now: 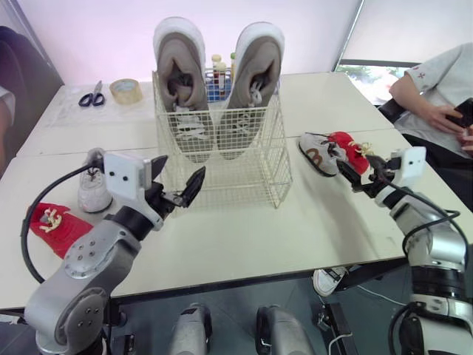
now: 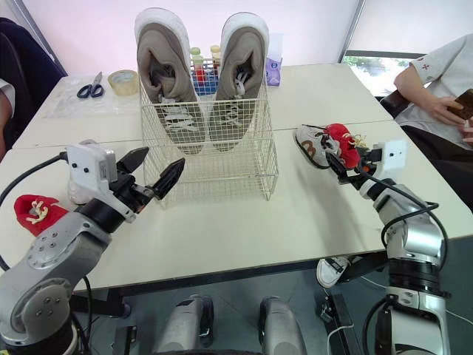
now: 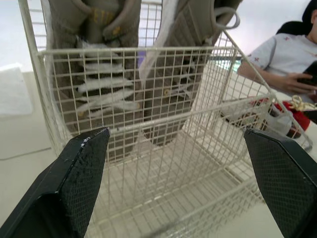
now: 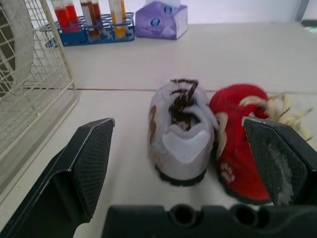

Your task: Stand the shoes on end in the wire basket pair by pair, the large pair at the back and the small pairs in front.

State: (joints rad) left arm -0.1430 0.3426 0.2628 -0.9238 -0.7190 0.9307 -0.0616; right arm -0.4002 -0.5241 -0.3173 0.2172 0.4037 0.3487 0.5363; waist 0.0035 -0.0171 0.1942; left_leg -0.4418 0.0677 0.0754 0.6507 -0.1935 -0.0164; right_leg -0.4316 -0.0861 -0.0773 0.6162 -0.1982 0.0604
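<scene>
Wire basket [image 1: 244, 181] sat centre frame on the white table [image 1: 244, 237]. The large grey pair stood on end against its back wall, heels up: left large shoe [image 1: 179, 74], right large shoe [image 1: 251, 74].

All four small shoes lay on the table outside the basket. White shoe with brown laces [image 1: 319, 154] and red shoe [image 1: 351, 151] lay touching side by side, right of centre. Second white shoe [image 1: 94, 188] and second red shoe [image 1: 55, 225] were at lower left, close together.

Left gripper [image 1: 185, 166] hung just off the basket's front left corner, fingers spread wide, holding nothing, pointed into the front wall. Right gripper [image 4: 178, 124] sat low over the table just short of the right-hand small shoes, fingers spread wide, not touching either.

Scissors [image 1: 92, 96] and tape roll [image 1: 126, 90] were upper left. Test tube rack [image 4: 91, 22] and tissue box [image 4: 162, 19] stood behind the basket. A seated person's arm [image 1: 436, 96] showed at the right edge.
</scene>
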